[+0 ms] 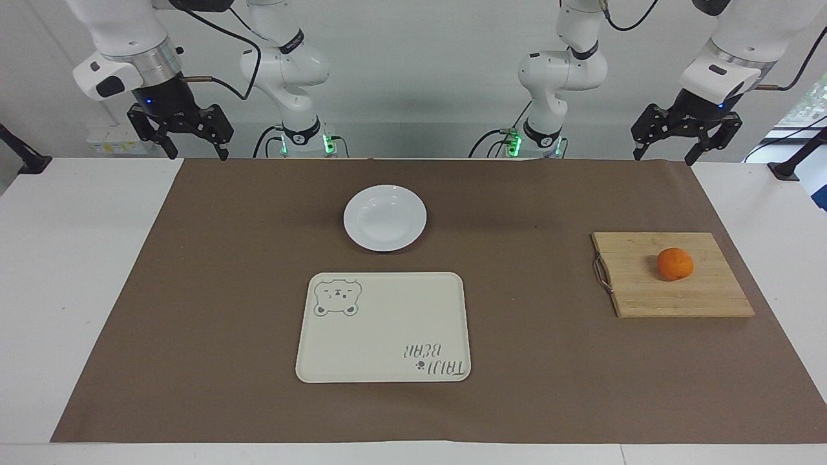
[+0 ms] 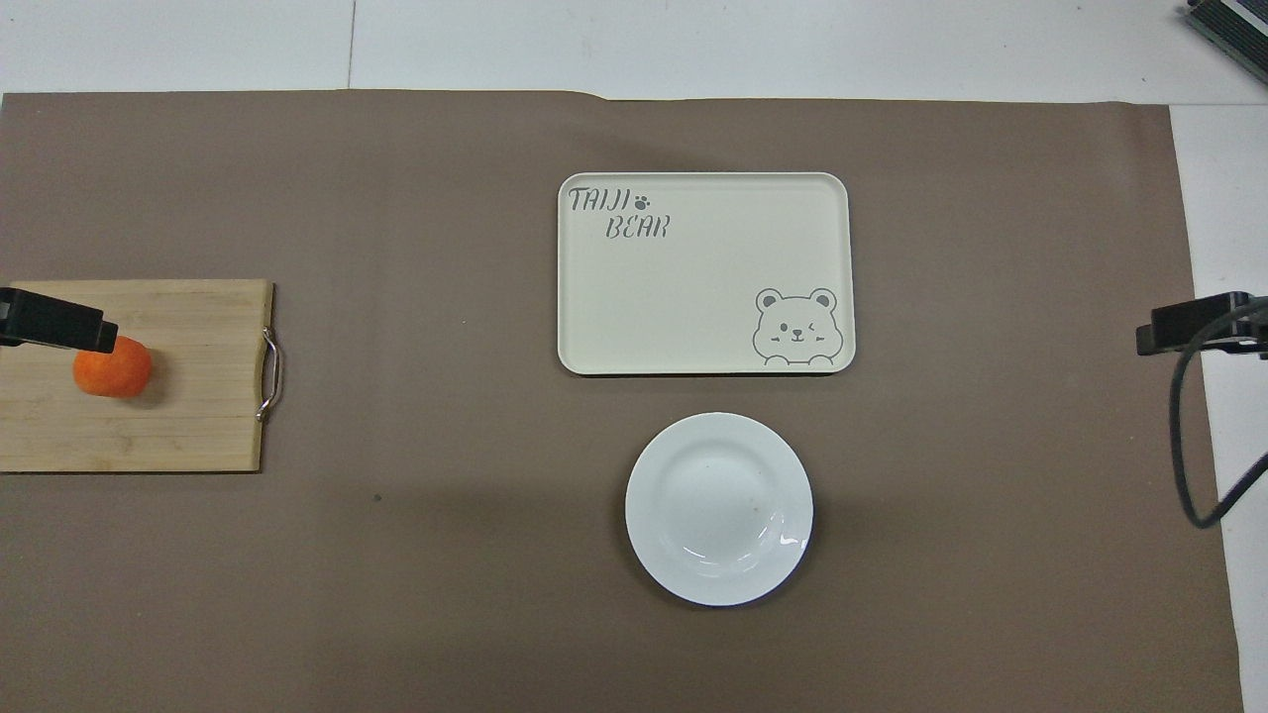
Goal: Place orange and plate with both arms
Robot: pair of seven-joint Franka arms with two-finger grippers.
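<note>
Both sets of jaws are spread wide with nothing in them. The left gripper (image 1: 686,144) hangs up in the air about midway between the brown mat's front and back edges, the right gripper (image 1: 183,137) does the same at its own end, and both arms are just waiting.

The orange (image 1: 675,264) sits on the wooden cutting board (image 1: 698,297) at the left arm's end; it's round, so no real long axis. The board's metal handle (image 1: 601,272) faces the table's middle. The plate (image 1: 385,217) lies flat and right side up mid-table, with the cream bear tray (image 1: 383,327) just beside it, farther from the robots.

The overhead view only catches the grippers' tips, and one overlaps the orange there; the facing view shows it's well clear.
</note>
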